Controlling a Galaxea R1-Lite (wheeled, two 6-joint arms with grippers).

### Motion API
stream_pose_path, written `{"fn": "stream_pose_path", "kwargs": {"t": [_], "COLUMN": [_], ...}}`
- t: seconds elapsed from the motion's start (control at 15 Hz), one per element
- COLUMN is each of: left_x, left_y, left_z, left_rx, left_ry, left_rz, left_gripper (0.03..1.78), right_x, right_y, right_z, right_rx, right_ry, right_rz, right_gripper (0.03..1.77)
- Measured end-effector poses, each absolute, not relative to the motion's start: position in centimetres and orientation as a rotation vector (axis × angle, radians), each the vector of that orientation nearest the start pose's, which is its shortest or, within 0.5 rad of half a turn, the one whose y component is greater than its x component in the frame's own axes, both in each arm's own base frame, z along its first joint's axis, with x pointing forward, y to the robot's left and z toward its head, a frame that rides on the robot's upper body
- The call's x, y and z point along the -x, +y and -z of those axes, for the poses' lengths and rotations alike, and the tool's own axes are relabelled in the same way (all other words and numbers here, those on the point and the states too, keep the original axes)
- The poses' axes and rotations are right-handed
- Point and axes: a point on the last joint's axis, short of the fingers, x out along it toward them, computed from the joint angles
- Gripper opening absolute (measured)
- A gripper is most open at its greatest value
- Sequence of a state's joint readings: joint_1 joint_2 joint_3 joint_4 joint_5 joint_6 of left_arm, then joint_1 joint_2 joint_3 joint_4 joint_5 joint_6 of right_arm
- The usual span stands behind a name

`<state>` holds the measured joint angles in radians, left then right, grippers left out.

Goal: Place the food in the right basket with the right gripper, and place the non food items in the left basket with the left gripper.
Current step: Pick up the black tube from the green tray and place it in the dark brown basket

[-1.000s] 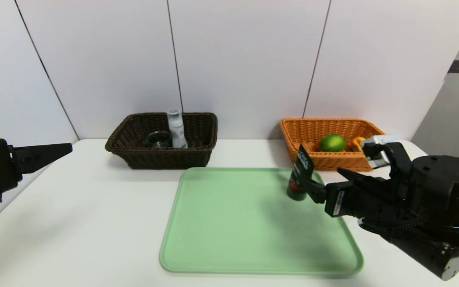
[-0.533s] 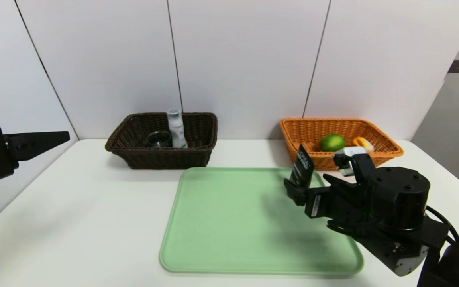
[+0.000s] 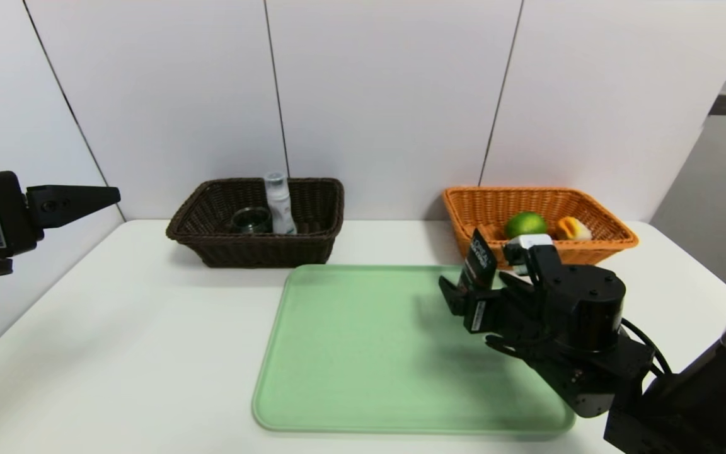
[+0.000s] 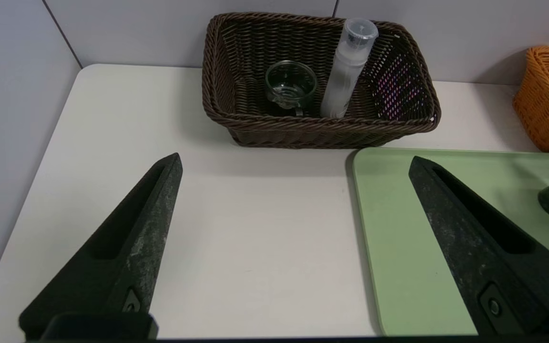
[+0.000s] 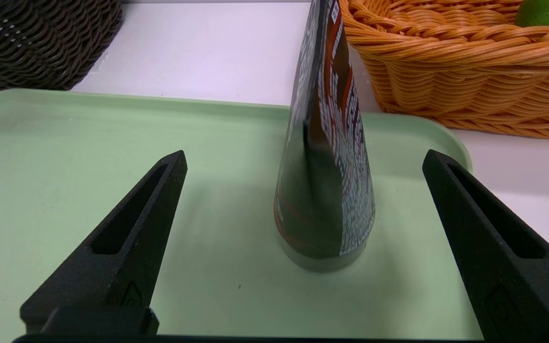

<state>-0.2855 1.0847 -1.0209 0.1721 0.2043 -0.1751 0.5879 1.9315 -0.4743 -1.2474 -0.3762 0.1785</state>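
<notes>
Standing cap-down near the right rear corner of the pale green plastic tray [image 3: 363,353], the dark squeeze tube with red and white lettering [image 5: 324,190] is keeping its long axis upright, tapering to a flat crimped end at the top, and it is sitting at twelve o'clock from the right gripper [image 5: 303,162], between the two black fingers [image 5: 127,238], which are standing wide apart with clear gaps on both sides and touching nothing. The orange woven basket [image 3: 590,246], already carrying a green lime [image 3: 525,224], is lying at about one o'clock just beyond the tube. The left gripper [image 3: 114,197], its fingers likewise spread wide and empty, is hovering well off at the counter's [image 3: 149,328] left edge, with the dark brown woven basket [image 4: 322,133] ahead of it. The right arm is by far the nearer, though a tube of this kind looks like a non-food item meant for the left.
</notes>
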Motion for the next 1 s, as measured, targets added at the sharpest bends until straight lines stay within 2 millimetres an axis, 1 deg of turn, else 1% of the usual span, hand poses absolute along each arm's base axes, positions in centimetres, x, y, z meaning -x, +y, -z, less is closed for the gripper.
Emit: {"fn": "stream_pose_path", "kwargs": {"t": [0.33,0.53,0.67,0.8,1.0], "left_x": [-13.9,-14.1,-14.1,-14.2,-14.2], "left_y": [-3.6,-3.7,-3.7,-3.7,-3.7], "left_z": [-30.9,-30.9,-30.9,-30.9,-30.9], "left_rx": [0.117,0.117,0.116,0.115,0.114], "left_ry": [0.233,0.234,0.236,0.238,0.239], "left_rz": [0.061,0.061,0.061,0.061,0.061], "left_gripper": [1.69,1.69,1.69,1.69,1.69], "right_x": [-27.4,-28.0,-28.4,-28.5,-28.4], "right_y": [15.8,15.8,15.8,15.9,15.9], "right_z": [-9.0,-8.7,-8.9,-8.7,-8.4], "right_rx": [-0.082,-0.082,-0.102,-0.11,-0.11], "right_ry": [0.192,0.194,0.155,0.143,0.152], "right_rz": [-0.154,-0.144,-0.146,-0.152,-0.157], "right_gripper": [1.71,1.71,1.4,1.1,0.78]}}
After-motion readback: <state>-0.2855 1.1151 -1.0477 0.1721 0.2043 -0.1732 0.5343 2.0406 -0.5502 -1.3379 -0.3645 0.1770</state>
